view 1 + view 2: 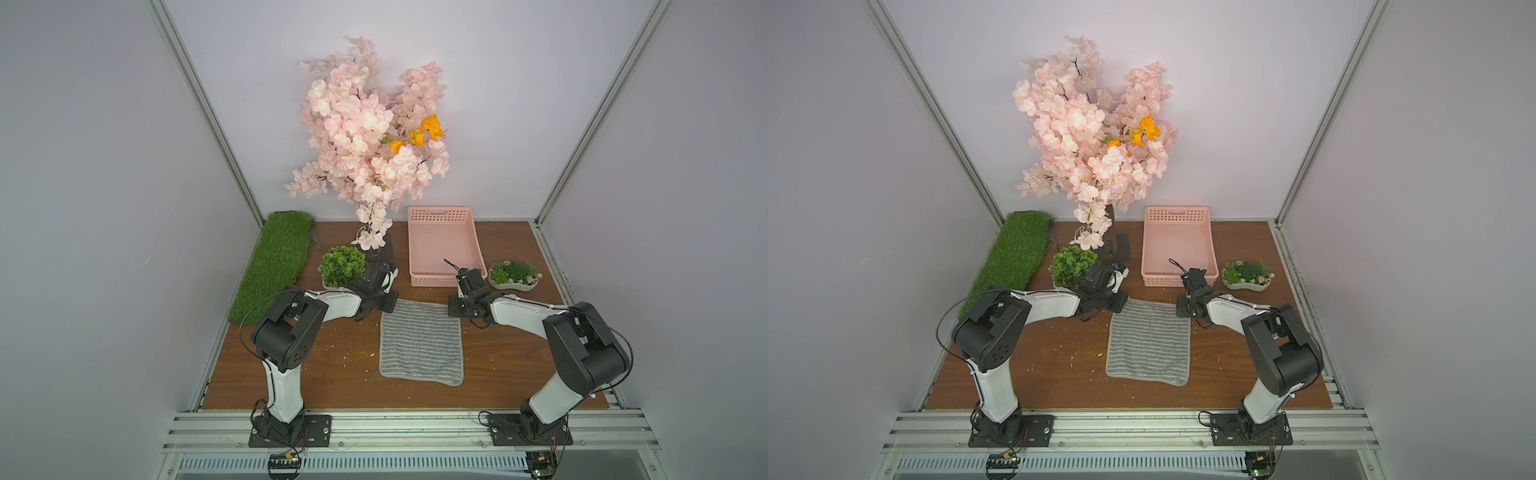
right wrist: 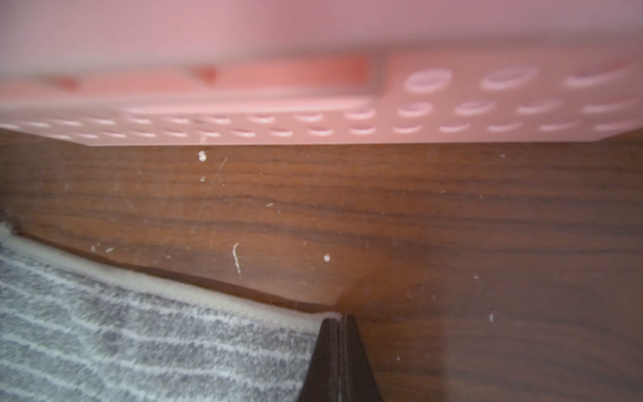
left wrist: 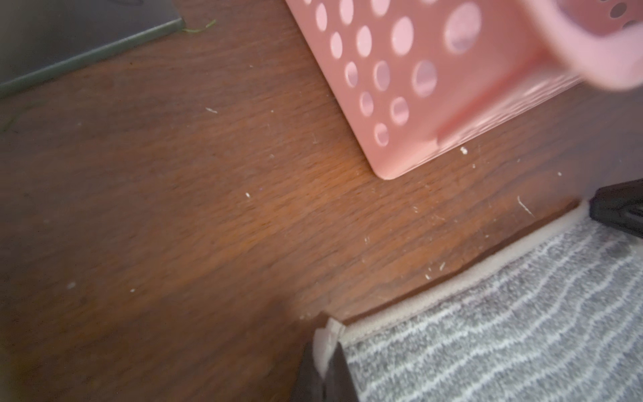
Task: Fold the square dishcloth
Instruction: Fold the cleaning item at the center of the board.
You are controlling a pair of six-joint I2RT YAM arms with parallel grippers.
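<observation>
brown wood worktop (image 1: 291, 374), pale grey walls (image 1: 498, 104). the square dishcloth (image 1: 420, 345) lies flat mid-worktop. left gripper (image 3: 327, 351) pinches its far left corner; right gripper (image 2: 339, 348), pressed together, pinches its far right corner.

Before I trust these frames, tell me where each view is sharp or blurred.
In both top views, even light, sharp; the square dishcloth stripes read crisply. Left wrist view: the pink basket rim is smeared out of focus, cloth stripes fairly clear. Right wrist view: the basket is a soft pink blur, the wooden table grain sharper.
</observation>
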